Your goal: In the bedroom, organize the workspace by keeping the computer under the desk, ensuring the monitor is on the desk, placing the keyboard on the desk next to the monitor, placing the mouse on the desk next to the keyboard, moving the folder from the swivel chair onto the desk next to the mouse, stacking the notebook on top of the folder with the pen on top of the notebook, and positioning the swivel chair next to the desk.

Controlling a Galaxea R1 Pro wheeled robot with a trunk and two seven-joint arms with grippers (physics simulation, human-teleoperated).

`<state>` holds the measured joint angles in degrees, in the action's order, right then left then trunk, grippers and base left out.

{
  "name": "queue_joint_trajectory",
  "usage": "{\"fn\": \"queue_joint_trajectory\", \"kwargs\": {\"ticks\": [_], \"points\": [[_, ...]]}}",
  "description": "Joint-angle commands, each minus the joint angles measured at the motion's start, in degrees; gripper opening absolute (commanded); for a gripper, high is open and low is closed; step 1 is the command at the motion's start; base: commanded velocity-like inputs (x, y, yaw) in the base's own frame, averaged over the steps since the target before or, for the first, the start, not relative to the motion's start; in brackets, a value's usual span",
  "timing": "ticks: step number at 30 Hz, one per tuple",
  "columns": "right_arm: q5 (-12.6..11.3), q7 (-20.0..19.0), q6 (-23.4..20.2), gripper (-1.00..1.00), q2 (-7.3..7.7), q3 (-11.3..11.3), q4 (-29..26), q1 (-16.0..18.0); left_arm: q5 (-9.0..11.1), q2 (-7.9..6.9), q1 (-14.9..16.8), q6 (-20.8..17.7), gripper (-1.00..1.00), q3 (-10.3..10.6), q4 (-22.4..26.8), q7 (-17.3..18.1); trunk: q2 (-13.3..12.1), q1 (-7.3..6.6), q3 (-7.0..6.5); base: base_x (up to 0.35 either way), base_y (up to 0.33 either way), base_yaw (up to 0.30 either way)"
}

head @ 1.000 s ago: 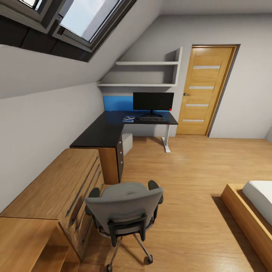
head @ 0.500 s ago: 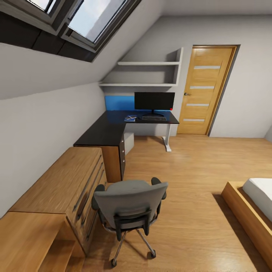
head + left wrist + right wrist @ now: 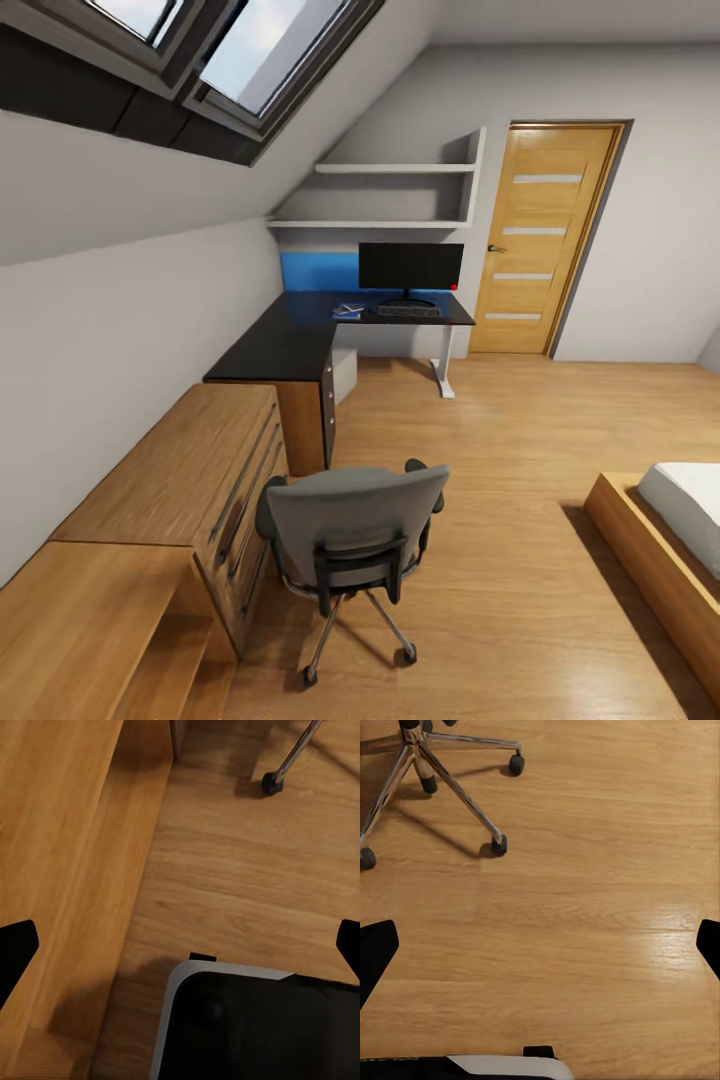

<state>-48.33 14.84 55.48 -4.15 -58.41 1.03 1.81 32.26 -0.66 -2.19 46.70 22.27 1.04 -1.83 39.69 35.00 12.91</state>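
The grey swivel chair (image 3: 350,525) stands on the wood floor with its back towards me, beside the oak cabinet and well short of the black desk (image 3: 285,345). On the desk's far end stands the monitor (image 3: 410,268) with the keyboard (image 3: 407,311) in front of it. Left of the keyboard lies the blue folder (image 3: 347,312); what rests on it is too small to tell. The pale computer (image 3: 344,375) sits under the desk. My left gripper (image 3: 180,949) and right gripper (image 3: 540,949) both hang open over the floor, holding nothing. The chair's chrome legs (image 3: 442,776) are ahead of the right gripper.
A low oak cabinet (image 3: 170,480) runs along the left wall up to the desk's drawer unit (image 3: 325,405). A wooden door (image 3: 540,240) stands at the back right, and a bed frame (image 3: 650,560) at the right. One chair castor (image 3: 271,784) shows beyond the left gripper.
The whole head view has shifted a little, so the camera has moved; the chair and cabinet sit slightly higher and further right in the picture. Nothing was grasped or released.
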Motion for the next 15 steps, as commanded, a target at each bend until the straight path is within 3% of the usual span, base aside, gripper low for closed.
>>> {"fn": "queue_joint_trajectory", "kwargs": {"ticks": [1,15], "points": [[0.1,0.5,0.1,1.00,-0.04,-0.5,0.1,0.0,0.3,-0.03,0.0,0.1,1.00,0.5,0.1,-0.2,0.1,0.01,0.07,-0.039,0.017,0.000],[0.1,0.5,0.1,1.00,-0.03,-0.5,0.1,0.0,0.3,-0.03,0.0,0.0,1.00,0.5,0.1,-0.2,0.1,0.01,0.07,-0.010,0.033,0.000]]}}
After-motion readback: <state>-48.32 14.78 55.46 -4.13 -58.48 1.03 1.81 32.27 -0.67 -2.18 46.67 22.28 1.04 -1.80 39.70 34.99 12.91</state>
